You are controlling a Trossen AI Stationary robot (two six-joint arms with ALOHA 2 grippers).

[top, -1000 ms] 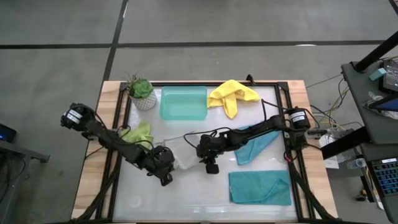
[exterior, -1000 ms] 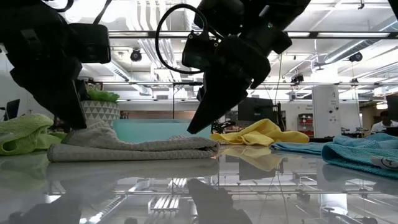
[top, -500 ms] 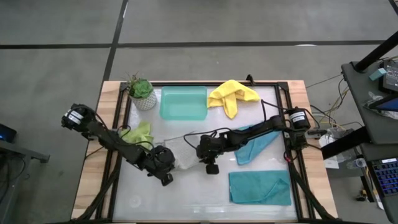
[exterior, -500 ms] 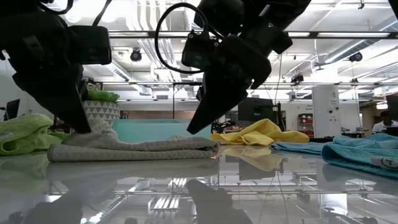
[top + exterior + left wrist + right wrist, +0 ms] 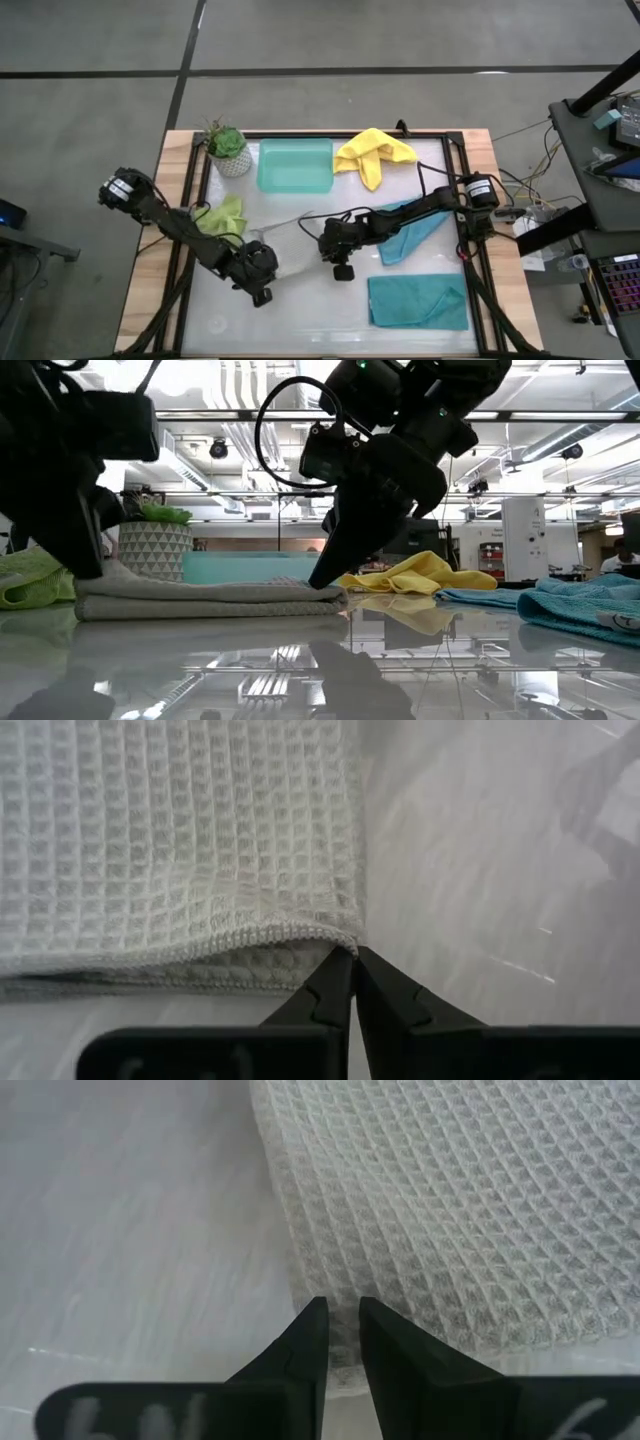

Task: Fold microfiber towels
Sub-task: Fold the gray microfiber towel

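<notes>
A: What do the wrist views add?
B: Waffle weave on the grey towel (image 5: 180, 840); the left gripper (image 5: 354, 960) pinches its corner, and the right gripper (image 5: 342, 1330) stands slightly parted at its edge.
A: Where is it?
B: Mid-table, folded flat between both arms.

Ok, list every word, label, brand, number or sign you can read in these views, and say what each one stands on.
None can be read.
Grey towel: plain waffle weave, no tag showing.
Yellow towel, teal towel, tray: no markings visible.
Right gripper, left gripper: no lettering.
Room equipment behind the table in the low view: too small to read.
</notes>
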